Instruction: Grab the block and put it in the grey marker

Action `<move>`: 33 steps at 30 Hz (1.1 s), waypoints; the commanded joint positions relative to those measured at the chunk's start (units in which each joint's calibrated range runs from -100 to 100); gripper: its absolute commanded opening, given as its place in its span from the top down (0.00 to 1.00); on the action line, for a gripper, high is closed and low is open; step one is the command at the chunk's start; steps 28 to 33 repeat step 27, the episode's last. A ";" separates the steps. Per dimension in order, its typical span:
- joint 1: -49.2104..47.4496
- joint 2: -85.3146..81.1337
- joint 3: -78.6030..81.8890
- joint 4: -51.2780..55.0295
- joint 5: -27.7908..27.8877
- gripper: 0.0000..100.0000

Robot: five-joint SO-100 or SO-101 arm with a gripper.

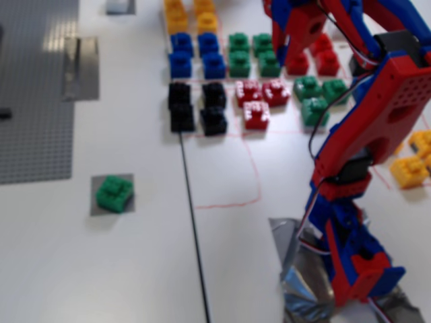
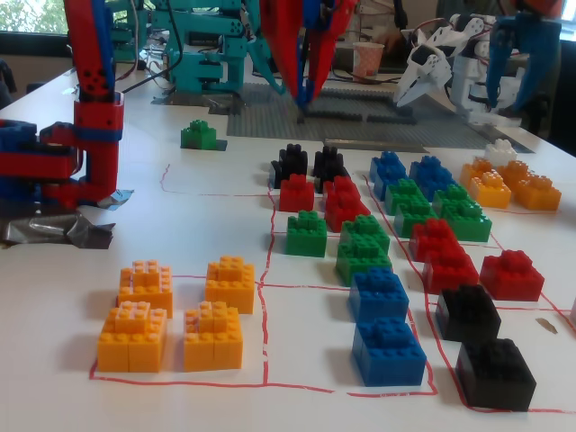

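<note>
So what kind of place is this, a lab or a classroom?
Probably a robotics lab or workshop: several robot arms crowd the table's far side, a white robot among them, and sorted bricks fill marked squares.

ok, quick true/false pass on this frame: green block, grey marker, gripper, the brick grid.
1. The green block sits on the grey marker. True.
2. The gripper is holding the green block. False: the block lies alone on the patch, with the arm well away from it at the other side of this fixed view; the gripper's jaws cannot be made out.
3. A black line runs down the table between the block and the arm's base. True.
4. The block lies on the studded grey baseplate. False: it is on the white table, off the baseplate.
5. The black bricks form a group of four. True.
</note>
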State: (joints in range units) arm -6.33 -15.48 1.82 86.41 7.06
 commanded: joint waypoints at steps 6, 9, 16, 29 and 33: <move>4.96 -5.23 1.00 -2.72 -0.68 1.00; 6.62 -5.40 2.45 -3.85 -0.54 1.00; 9.67 -5.56 4.00 -5.07 0.24 1.00; 11.63 -5.81 7.27 -8.07 0.39 1.00; 11.63 -5.81 7.27 -8.07 0.39 1.00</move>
